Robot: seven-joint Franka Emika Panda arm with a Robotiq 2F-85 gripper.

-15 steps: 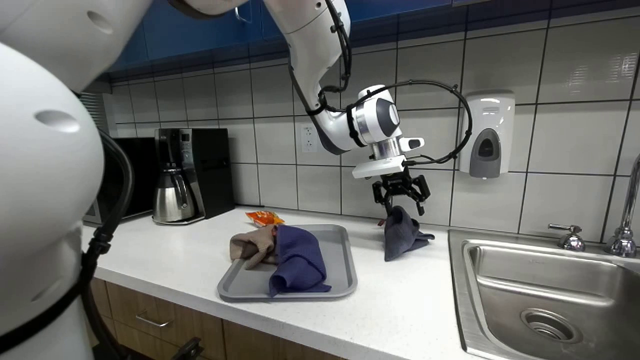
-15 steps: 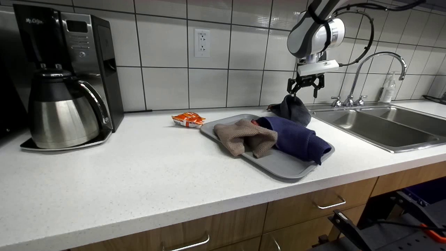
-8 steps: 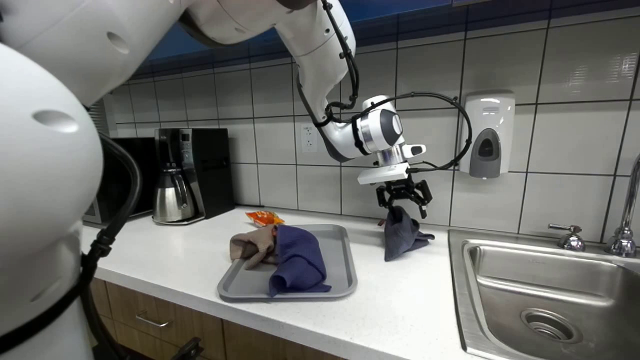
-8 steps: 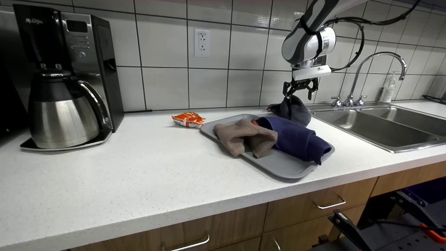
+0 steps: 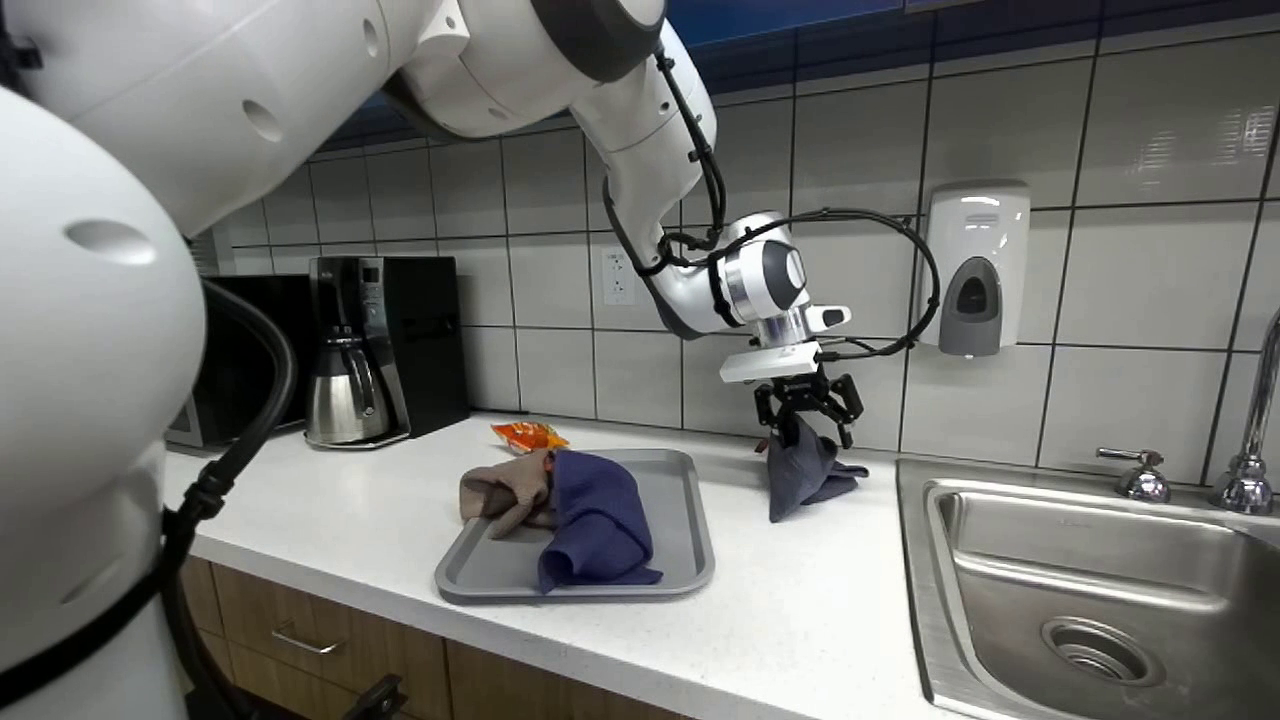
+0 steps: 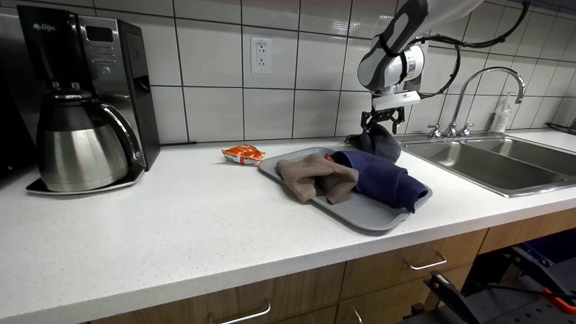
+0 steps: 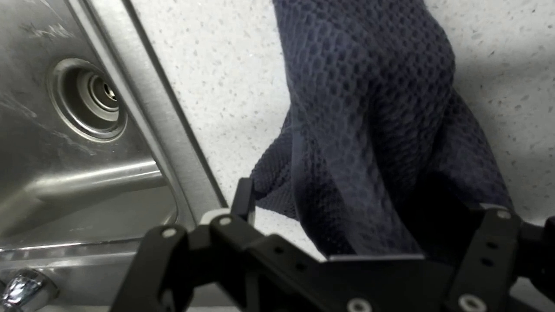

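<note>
One gripper (image 5: 815, 437), spread wide with nothing held, hangs at a dark blue-gray waffle cloth (image 5: 800, 474); stiff folds probably keep its peak up.

One gray-blue cloth (image 5: 798, 478), one brown cloth (image 6: 315, 173) and one navy cloth (image 6: 378, 176) make three cloths. There is one tray (image 5: 672, 505), one orange snack bag (image 6: 243, 154), one coffee maker (image 6: 108, 63) with one pot (image 6: 83, 153), and one counter (image 6: 180, 225). One wall outlet (image 6: 261, 56), one wall dispenser (image 5: 974, 265) and one pump bottle (image 6: 502, 116) show. There is one sink (image 5: 932, 580); two basins (image 6: 490, 164), one faucet (image 6: 458, 108) and two faucet handles (image 6: 434, 131) can be counted in an exterior view, one drain (image 7: 86, 102) in the wrist view. Three drawer handles (image 6: 425, 267) show in an exterior view. There is one robot arm (image 5: 650, 150) with one tool (image 5: 812, 434) of two fingers (image 7: 244, 197).
</note>
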